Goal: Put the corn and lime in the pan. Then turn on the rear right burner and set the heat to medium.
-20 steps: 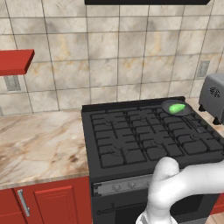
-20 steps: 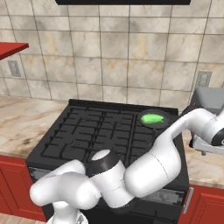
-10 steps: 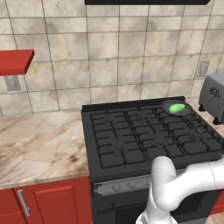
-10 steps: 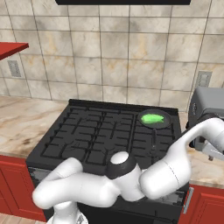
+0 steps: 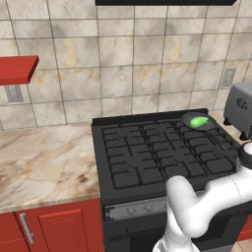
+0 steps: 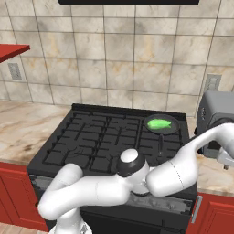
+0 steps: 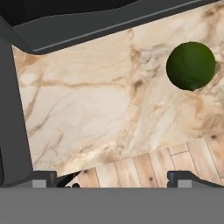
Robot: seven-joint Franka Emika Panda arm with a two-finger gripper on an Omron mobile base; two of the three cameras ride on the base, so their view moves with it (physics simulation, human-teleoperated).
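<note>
My pincer [image 7: 111,178] hangs spread wide and empty over the beige marble tabletop [image 7: 87,109], and in the hand view the small round dark-green lime [image 7: 190,65] lies at about one o'clock from it, well clear of both fingertips. I judge I must shift that way before closing. The bright light-green oval corn [image 6: 158,123] already sits in the shallow dark grey pan [image 6: 174,129] on the black stove's rear right burner.

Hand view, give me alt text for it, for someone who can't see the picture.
A dark green lime sits alone on a beige marble counter, seen from above at the upper right. The open gripper hangs over the counter's edge, fingertips wide apart and holding nothing, well short of the lime. Wooden floor shows below the edge.
</note>
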